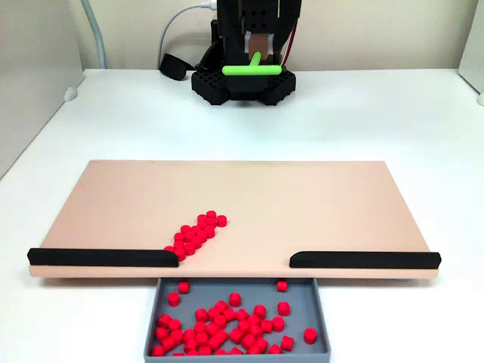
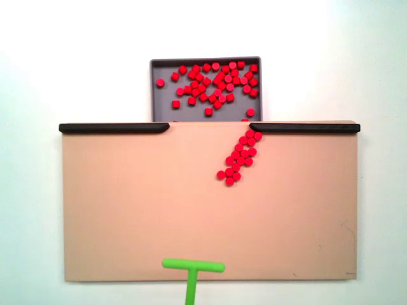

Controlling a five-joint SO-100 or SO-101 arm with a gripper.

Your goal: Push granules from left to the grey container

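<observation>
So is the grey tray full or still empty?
Partly filled: red granules lie across the grey tray, bare floor showing; a strip remains on the board.

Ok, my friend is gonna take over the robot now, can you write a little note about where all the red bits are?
Gripper: near the arm's base, holding the green T-shaped pusher; its fingers are hard to make out.
Grey container: many granules already inside.
Beige board: a slanted line of granules remains, its end against the black strip beside the gap.
Left: push that line through the gap into the container.
</observation>
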